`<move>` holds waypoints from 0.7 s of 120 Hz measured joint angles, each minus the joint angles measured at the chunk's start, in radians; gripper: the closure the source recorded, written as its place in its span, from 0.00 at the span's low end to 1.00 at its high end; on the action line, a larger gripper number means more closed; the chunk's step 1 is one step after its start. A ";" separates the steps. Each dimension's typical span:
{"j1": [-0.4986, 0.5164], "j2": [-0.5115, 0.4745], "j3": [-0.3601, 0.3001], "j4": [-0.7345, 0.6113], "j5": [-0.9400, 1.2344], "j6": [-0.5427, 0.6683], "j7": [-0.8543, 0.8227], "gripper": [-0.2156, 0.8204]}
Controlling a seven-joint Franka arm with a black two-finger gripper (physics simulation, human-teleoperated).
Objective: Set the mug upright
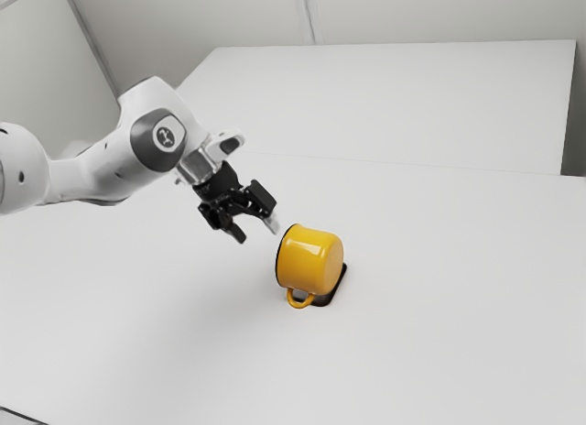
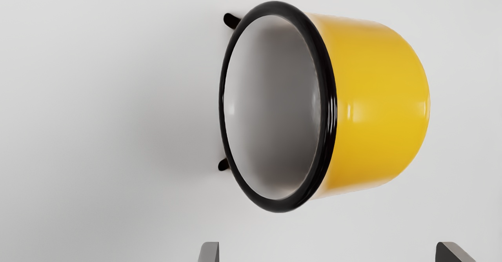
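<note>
While the white arm [image 1: 151, 146] reaches in from the exterior view's left, its black gripper [image 1: 256, 230] hangs above the table [image 1: 439, 288], fingers spread wide with nothing between them. Near it, toward the exterior view's right, the yellow mug [image 1: 313, 258] lies on its side, its black-rimmed mouth facing the exterior view's left and its base the right. The handle [image 1: 299, 302] is at the mug's near side. Beneath the mug is a black piece [image 1: 333, 288], with two dark ends jutting past the rim [image 2: 329, 117] in the wrist view.
</note>
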 joint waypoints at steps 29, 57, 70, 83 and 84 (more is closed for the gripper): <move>0.019 0.033 0.000 -0.016 -0.158 0.053 0.118 0.21; 0.005 0.076 0.000 -0.018 -0.289 0.081 0.240 0.21; -0.016 0.098 -0.001 -0.019 -0.339 0.087 0.294 0.21; -0.017 0.119 -0.003 -0.019 -0.391 0.090 0.347 0.21; -0.017 0.121 -0.003 -0.019 -0.396 0.090 0.351 0.21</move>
